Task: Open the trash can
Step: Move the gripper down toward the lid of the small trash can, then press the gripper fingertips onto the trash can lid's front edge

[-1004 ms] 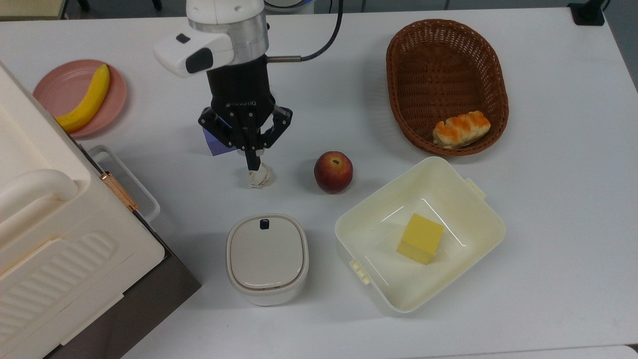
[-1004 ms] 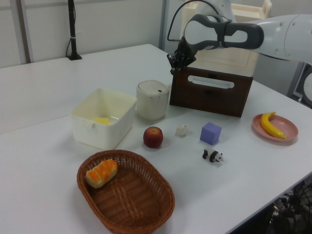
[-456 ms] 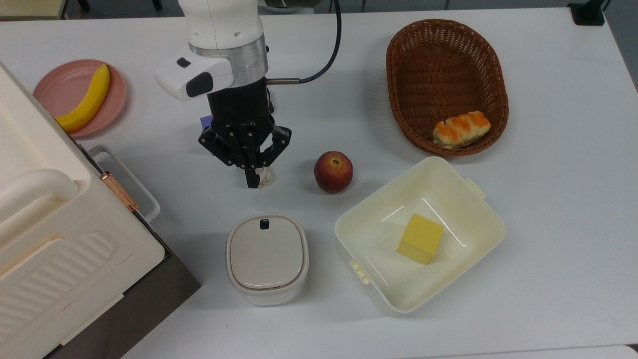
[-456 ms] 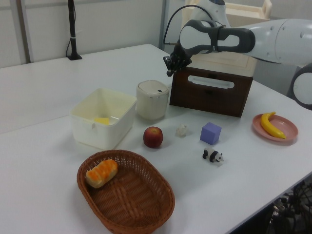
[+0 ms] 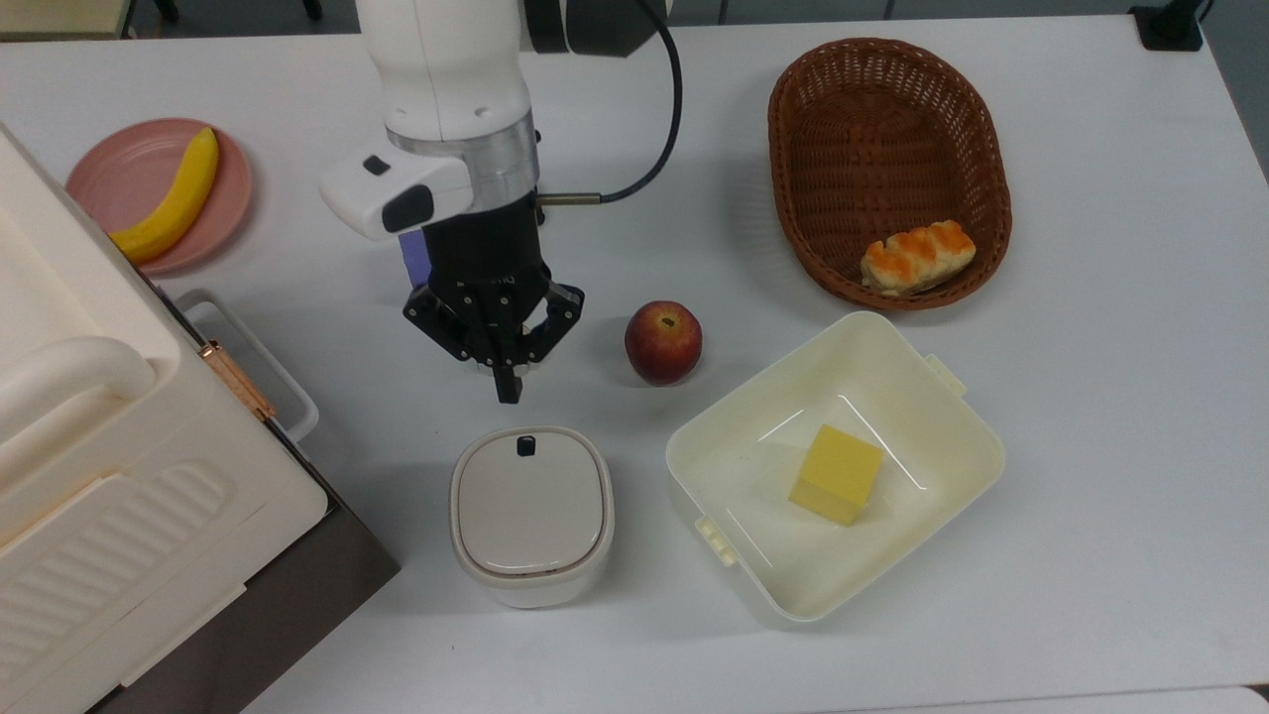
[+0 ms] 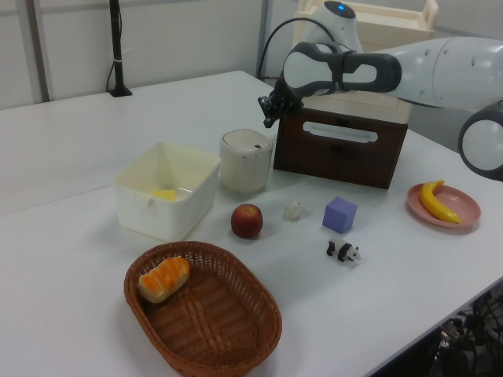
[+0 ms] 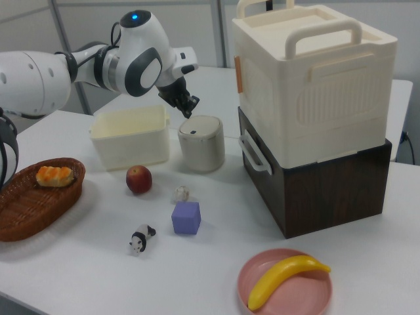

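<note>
While the gripper [image 5: 508, 389] hangs above the tabletop [image 5: 1091, 397], its two fingers are pressed together with nothing between them. Its tip points down, and in the top view it sits just above the trash can [image 5: 531, 516], near the small black button [image 5: 526, 446] on the lid. In the left view the gripper [image 6: 267, 119] is up in the air over the trash can [image 6: 245, 160], not touching it. In the right view the gripper [image 7: 191, 105] is also above the trash can [image 7: 201, 143].

The trash can is small and cream-white, with a flat grey lid that is shut. It stands on the tabletop between the big cream box with a handle [image 5: 99, 466] and the pale yellow tub [image 5: 952, 436].

A yellow block [image 5: 836, 474] lies inside the tub. A red apple [image 5: 662, 342] sits just beside the tub, near the gripper in the top view. A brown basket [image 5: 843, 99] holds a piece of bread [image 5: 917, 257]. A banana [image 5: 171, 203] lies on a pink plate [image 5: 109, 169].

In the right view a purple cube [image 7: 186, 218], a little toy panda [image 7: 140, 239] and a small white lump [image 7: 181, 193] sit in front of the trash can. The big cream box [image 7: 315, 72] rests on a dark brown box [image 7: 321, 184].
</note>
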`<state>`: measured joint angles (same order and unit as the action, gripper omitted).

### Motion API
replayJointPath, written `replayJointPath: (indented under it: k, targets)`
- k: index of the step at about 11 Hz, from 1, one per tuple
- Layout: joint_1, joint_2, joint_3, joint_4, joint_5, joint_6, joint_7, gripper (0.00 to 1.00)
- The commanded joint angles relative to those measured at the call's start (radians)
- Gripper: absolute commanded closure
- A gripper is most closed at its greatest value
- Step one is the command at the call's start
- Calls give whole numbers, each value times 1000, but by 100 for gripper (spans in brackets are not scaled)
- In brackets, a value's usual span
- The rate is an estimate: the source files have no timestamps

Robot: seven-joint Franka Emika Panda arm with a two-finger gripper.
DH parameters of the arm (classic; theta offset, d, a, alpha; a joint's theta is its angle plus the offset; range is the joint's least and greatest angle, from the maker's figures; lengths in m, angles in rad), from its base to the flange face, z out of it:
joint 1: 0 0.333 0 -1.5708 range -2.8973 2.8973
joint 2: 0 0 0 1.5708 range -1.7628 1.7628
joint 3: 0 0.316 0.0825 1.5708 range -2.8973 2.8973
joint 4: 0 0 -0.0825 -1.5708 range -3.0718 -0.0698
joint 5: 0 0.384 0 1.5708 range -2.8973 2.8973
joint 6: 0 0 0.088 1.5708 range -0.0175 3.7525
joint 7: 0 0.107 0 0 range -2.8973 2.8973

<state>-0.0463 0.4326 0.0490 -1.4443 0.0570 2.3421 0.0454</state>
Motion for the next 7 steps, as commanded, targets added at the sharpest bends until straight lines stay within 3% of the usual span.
replayJointPath:
  k: [1,7]
  targets:
    - [9,43,-1,42,-20,20,2,100]
    - [25,67,-11,55,-31,57,2,100]
